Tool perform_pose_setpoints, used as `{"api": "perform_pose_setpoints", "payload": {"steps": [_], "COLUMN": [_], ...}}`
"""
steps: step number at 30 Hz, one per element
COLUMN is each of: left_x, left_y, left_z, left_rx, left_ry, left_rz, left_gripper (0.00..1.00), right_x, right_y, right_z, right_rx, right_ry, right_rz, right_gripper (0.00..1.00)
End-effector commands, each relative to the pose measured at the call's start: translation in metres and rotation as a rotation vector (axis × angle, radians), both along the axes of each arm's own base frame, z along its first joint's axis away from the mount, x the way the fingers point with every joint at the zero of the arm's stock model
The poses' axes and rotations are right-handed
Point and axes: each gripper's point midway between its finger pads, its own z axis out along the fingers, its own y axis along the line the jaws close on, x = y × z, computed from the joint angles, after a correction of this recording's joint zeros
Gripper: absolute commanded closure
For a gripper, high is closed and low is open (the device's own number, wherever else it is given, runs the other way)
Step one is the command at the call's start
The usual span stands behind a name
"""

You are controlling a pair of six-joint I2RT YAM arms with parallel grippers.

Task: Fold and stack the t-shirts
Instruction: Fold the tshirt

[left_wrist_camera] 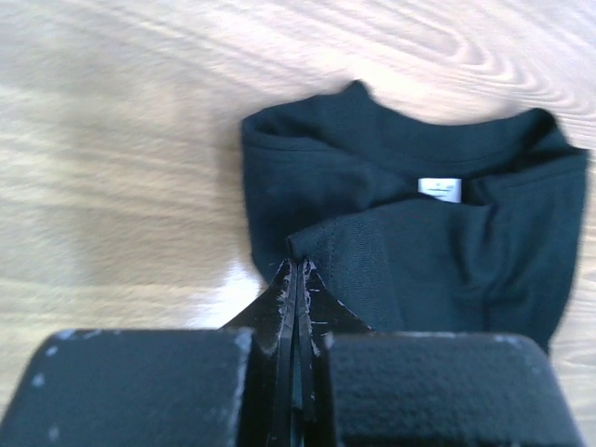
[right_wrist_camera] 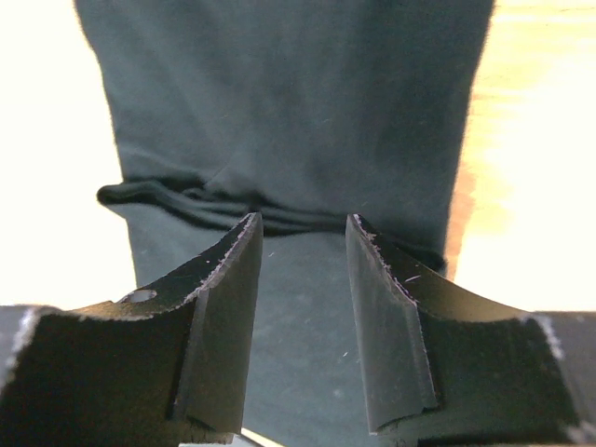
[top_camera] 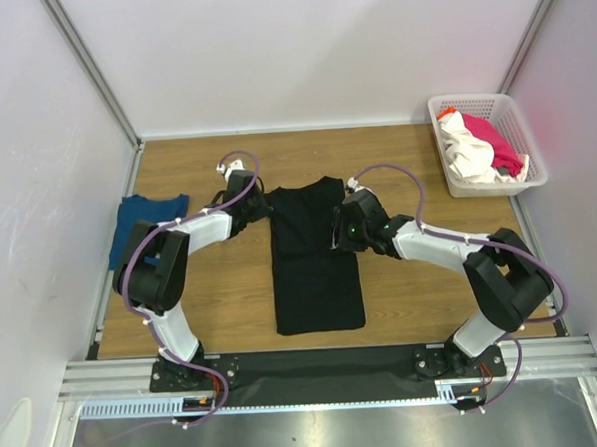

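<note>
The black t-shirt (top_camera: 315,258) lies in the middle of the table as a long narrow strip, collar at the far end. In the left wrist view its collar and a small white tag (left_wrist_camera: 440,188) show. My left gripper (top_camera: 262,207) is at the shirt's far left edge, and its jaws (left_wrist_camera: 300,263) are shut on a folded edge of the black cloth. My right gripper (top_camera: 341,227) is at the shirt's right edge, open (right_wrist_camera: 304,223) just over the black t-shirt (right_wrist_camera: 298,112) with nothing between the fingers. A dark blue t-shirt (top_camera: 143,224) lies folded at the left edge.
A white lattice basket (top_camera: 527,131) stands at the far right corner holding a white t-shirt (top_camera: 468,153) and a pink-red one (top_camera: 498,141). White walls close in the table on the left, back and right.
</note>
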Motion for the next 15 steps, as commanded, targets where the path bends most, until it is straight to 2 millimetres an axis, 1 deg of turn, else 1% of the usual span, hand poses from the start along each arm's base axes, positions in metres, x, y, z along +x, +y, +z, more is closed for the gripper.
{"api": "perform_pose_setpoints", "payload": {"steps": [1, 4, 5, 6, 7, 8, 9, 10, 11, 12, 13, 14, 15], "left_x": [0.005, 0.008, 0.008, 0.009, 0.01, 0.009, 0.008, 0.005, 0.003, 0.0, -0.008, -0.013, -0.025], "left_y": [0.017, 0.013, 0.012, 0.01, 0.007, 0.007, 0.006, 0.007, 0.008, 0.009, 0.011, 0.009, 0.007], "left_z": [0.008, 0.011, 0.013, 0.016, 0.024, 0.027, 0.032, 0.045, 0.05, 0.057, 0.055, 0.07, 0.061], "left_rx": [0.031, 0.009, 0.011, 0.007, -0.005, -0.003, -0.005, -0.009, -0.005, -0.007, -0.007, -0.042, -0.054], "left_ry": [-0.012, -0.023, -0.028, -0.035, -0.054, -0.062, -0.073, -0.094, -0.103, -0.115, -0.105, -0.13, -0.109], "left_rz": [0.081, 0.057, 0.046, 0.033, 0.013, 0.003, -0.008, -0.013, -0.018, -0.018, -0.016, -0.026, -0.042], "left_gripper": [0.97, 0.88, 0.72, 0.66, 0.59, 0.41, 0.38, 0.35, 0.33, 0.33, 0.33, 0.35, 0.35], "right_x": [0.022, 0.032, 0.039, 0.044, 0.049, 0.059, 0.065, 0.07, 0.083, 0.09, 0.098, 0.103, 0.118], "right_y": [0.009, 0.012, 0.016, 0.017, 0.018, 0.022, 0.023, 0.025, 0.031, 0.034, 0.036, 0.036, 0.043], "right_z": [0.012, 0.013, 0.02, 0.015, 0.016, 0.024, 0.019, 0.019, 0.032, 0.035, 0.024, 0.021, 0.033], "right_rx": [0.011, 0.006, 0.005, -0.007, -0.014, -0.014, -0.025, -0.025, -0.016, -0.02, -0.037, -0.053, -0.049], "right_ry": [-0.059, -0.072, -0.095, -0.091, -0.098, -0.12, -0.117, -0.122, -0.159, -0.175, -0.164, -0.155, -0.184], "right_rz": [0.004, 0.009, 0.02, 0.022, 0.024, 0.03, 0.036, 0.044, 0.056, 0.061, 0.065, 0.069, 0.073], "right_gripper": [0.53, 0.53, 0.53, 0.53, 0.53, 0.53, 0.53, 0.53, 0.53, 0.53, 0.53, 0.53, 0.53]}}
